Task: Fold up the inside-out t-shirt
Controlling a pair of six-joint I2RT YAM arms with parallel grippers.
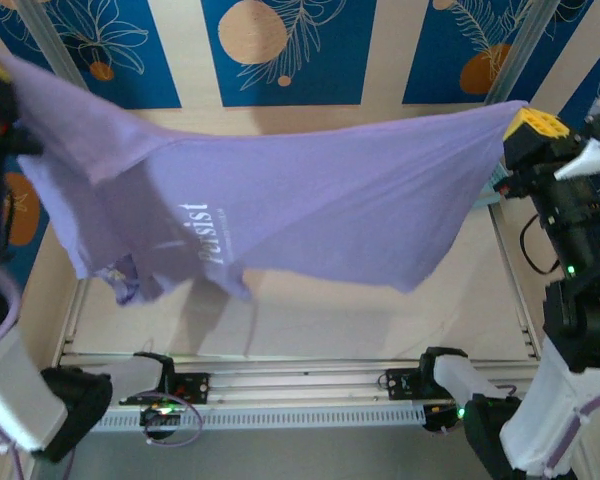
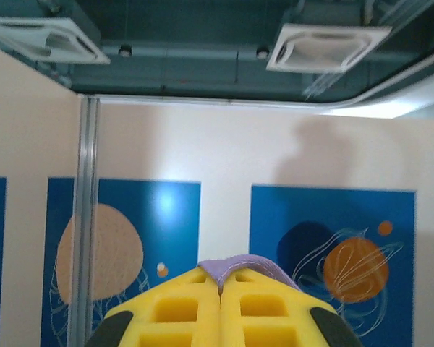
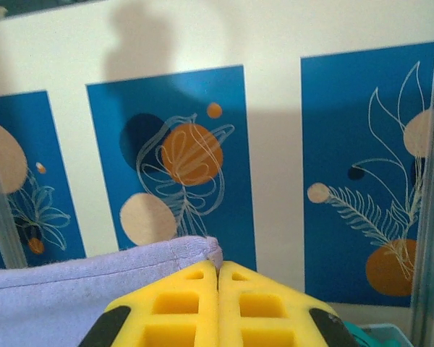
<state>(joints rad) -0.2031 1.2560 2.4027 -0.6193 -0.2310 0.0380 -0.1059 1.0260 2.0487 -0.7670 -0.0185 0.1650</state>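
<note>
The inside-out t-shirt (image 1: 310,210) hangs stretched between both grippers above the table (image 1: 380,320). The left gripper (image 2: 220,283) is clamped on one edge and the right gripper (image 3: 218,269) on the opposite hem.

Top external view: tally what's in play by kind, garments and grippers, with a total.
lavender t-shirt: 1
teal item, mostly hidden: 1
Grippers: 2 (left gripper, right gripper, both shut on the lavender t-shirt)
Total: 4

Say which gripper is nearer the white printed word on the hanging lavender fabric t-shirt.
Left. The left gripper grips the lavender t-shirt up-left of the white printed word; the right gripper holds the far opposite corner.
</note>
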